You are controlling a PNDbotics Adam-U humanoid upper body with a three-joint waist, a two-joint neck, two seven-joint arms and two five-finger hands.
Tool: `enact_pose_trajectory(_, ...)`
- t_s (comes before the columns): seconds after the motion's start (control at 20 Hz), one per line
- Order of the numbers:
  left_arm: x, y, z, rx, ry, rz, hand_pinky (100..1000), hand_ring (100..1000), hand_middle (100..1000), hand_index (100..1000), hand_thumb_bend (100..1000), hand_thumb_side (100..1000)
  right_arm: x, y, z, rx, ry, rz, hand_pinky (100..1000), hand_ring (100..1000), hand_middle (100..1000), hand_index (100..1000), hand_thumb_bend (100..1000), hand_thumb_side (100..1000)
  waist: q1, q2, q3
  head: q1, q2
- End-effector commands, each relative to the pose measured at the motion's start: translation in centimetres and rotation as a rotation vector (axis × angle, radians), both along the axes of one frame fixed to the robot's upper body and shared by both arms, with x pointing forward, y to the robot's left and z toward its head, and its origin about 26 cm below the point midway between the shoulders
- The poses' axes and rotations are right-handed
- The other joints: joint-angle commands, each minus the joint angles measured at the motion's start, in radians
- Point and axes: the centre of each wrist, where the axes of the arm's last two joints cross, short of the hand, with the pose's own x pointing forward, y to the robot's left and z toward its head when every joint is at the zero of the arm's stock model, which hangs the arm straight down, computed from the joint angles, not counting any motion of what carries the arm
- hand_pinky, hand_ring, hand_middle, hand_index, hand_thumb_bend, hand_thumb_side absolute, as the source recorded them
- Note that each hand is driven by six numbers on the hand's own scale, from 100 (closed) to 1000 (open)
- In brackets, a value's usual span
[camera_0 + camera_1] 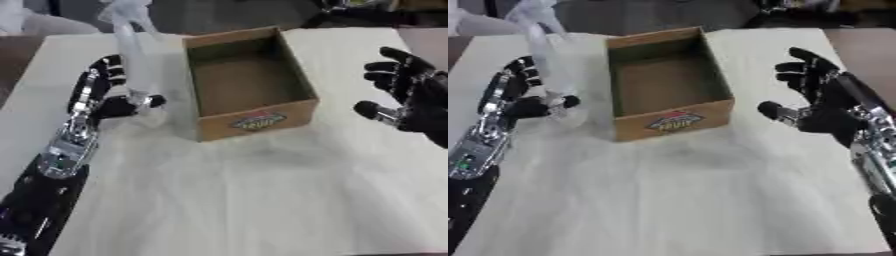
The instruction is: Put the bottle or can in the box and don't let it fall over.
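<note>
A tall clear plastic bottle (129, 52) stands about upright just left of the box, blurred towards its top. My left hand (98, 92) is mostly open at the bottle's lower end. The open cardboard box (259, 119) sits in the middle of the table, nothing showing inside it, a coloured label on its front wall. To the right of the box my right hand (826, 102) hovers open, fingers spread, palm turned towards the box and apart from it.
A pale cloth covers the table (245, 200), with wide free room in front of the box. Dark objects (350, 12) lie beyond the far edge. The table's right edge runs close behind my right hand.
</note>
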Motion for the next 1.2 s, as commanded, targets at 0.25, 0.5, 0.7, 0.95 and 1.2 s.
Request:
enact_pose_trajectory(0.25, 1.1, -0.9, 1.1, -0.012, -0.038, -0.003, 794, 759, 746, 768, 979, 100, 0.2, 0.2, 1.1, -0.006, -0.031, 0.017, 1000, 883, 796, 977, 619, 100, -0.002, -0.004, -0.014, 0.017, -0.024)
enact_pose_trajectory(0.5, 1.4, -1.2, 0.8, -0.036, -0.034, 0.016, 790, 722, 717, 744, 926, 100, 0.2, 0.3, 1.2, -0.005, -0.034, 0.023, 1000, 882, 794, 977, 620, 100, -0.001, 0.002, -0.021, 0.026, -0.027)
enact_pose_trajectory(0.7, 1.6, -1.5, 0.7, -0.055, -0.035, 0.033, 780, 690, 683, 724, 878, 100, 0.3, 0.4, 1.3, -0.002, -0.037, 0.028, 1000, 882, 793, 977, 619, 100, -0.002, 0.007, -0.027, 0.032, -0.030)
enact_pose_trajectory(0.95, 1.8, -1.7, 0.7, -0.078, -0.047, 0.052, 746, 564, 553, 620, 737, 100, 0.3, 0.4, 1.5, -0.003, -0.040, 0.028, 1000, 880, 791, 976, 619, 100, -0.003, 0.012, -0.035, 0.038, -0.030)
enact_pose_trajectory(1.2, 1.8, -1.8, 1.0, -0.060, -0.064, 0.040, 725, 399, 380, 441, 604, 100, 0.3, 0.4, 1.4, -0.002, -0.039, 0.029, 1000, 878, 790, 976, 618, 100, -0.001, 0.012, -0.036, 0.038, -0.028)
